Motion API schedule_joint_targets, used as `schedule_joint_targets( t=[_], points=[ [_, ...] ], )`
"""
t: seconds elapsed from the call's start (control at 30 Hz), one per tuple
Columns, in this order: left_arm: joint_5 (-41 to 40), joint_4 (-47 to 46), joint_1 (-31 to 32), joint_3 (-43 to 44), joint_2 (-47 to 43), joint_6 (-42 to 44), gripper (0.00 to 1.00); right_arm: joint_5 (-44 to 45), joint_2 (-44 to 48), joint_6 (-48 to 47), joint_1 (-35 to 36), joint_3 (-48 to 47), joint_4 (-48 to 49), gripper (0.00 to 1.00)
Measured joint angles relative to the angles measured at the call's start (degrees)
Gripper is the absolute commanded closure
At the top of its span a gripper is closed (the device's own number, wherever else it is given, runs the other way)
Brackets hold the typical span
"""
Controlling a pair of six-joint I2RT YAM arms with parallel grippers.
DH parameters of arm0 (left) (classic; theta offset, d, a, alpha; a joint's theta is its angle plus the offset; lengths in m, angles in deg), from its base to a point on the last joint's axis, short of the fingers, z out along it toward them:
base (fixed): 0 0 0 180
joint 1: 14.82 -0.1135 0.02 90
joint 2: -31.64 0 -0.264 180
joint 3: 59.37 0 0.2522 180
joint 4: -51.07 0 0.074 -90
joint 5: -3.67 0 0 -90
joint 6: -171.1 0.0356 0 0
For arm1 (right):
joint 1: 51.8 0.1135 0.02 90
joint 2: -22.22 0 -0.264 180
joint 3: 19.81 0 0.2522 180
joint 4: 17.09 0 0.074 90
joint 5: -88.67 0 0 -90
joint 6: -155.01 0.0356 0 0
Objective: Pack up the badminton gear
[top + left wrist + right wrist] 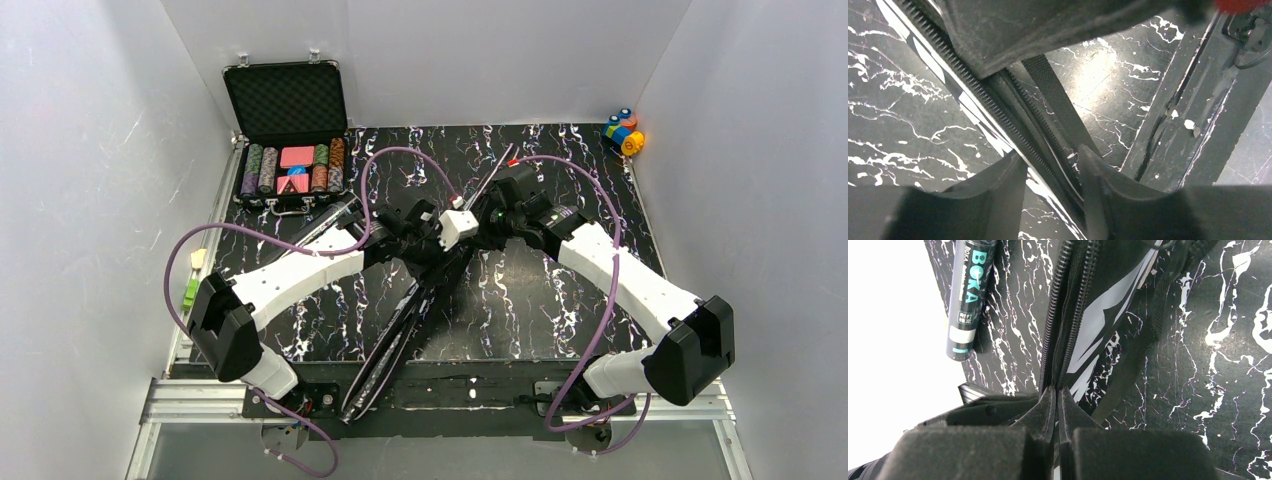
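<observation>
Racket bag (400, 330), black with pale grey markings, is up on its edge, zipper side up, over the black, white-veined counter (560, 290). It runs on a diagonal from the near edge between the two arm bases up toward the middle, where both arms meet over it.

Zipper (1060, 315): two rows of teeth run along the bag's edge and converge at the tips of the right gripper (1057, 397).

Right gripper: the jaws are pressed together with no gap at the point where the rows meet. Whether a zipper pull is pinched between them cannot be told.

Left gripper (1050, 167): the jaws stand apart and straddle the zippered edge of the bag, which passes between the fingers (1003, 182). Contact with the pads cannot be told.

A black webbing strap (1058, 100) lies on the counter just beside that edge.

Shuttlecock tube (968, 295), dark with teal "BOKA" lettering, lies on its side on the counter, apart from the bag.

Far left corner: an open black case of poker chips (285, 100). Far right corner: small colourful toy blocks (625, 132).
</observation>
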Motion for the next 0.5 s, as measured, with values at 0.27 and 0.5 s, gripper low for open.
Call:
schedule_joint_targets(
  t=[0.27, 0.5],
  points=[
    [-4.1, 0.0, 0.0, 0.1, 0.0, 0.3, 1.00, 0.1, 0.2, 0.8, -0.2, 0.5, 0.2, 0.79],
    [-6.2, -0.1, 0.0, 0.2, -0.3, 0.2, 1.00, 0.2, 2.9, 1.8, -2.1, 2.5, 0.3, 0.28]
  ],
)
